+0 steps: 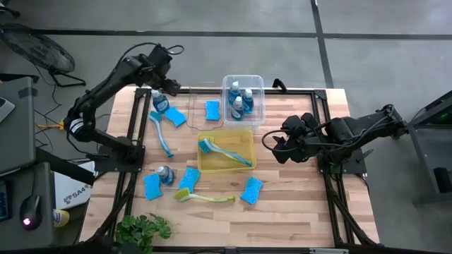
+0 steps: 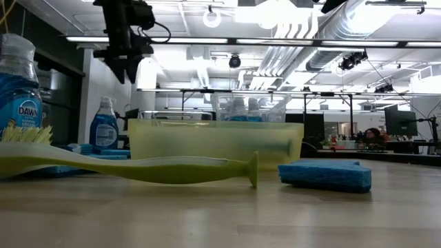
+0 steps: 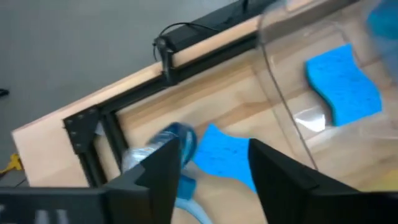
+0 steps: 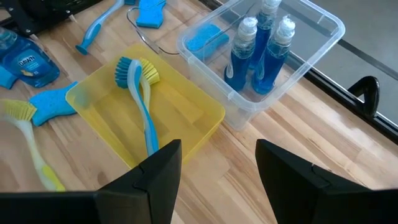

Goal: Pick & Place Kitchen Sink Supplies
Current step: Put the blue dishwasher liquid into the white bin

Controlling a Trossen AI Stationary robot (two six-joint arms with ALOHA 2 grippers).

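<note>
My left gripper hangs open over the table's far left corner, holding nothing. Below it a blue sponge lies flat, and a clear bottle of blue liquid stands beside it. My right gripper waits open above the table, right of the yellow bin. One clear bin holds three bottles. A sponge lies on a clear lid. A blue brush lies in the yellow bin.
On the bare wood lie a blue brush, two bottles, four sponges and a yellow-green brush. A leafy plant sits at the near left edge. Black frame rails border the table.
</note>
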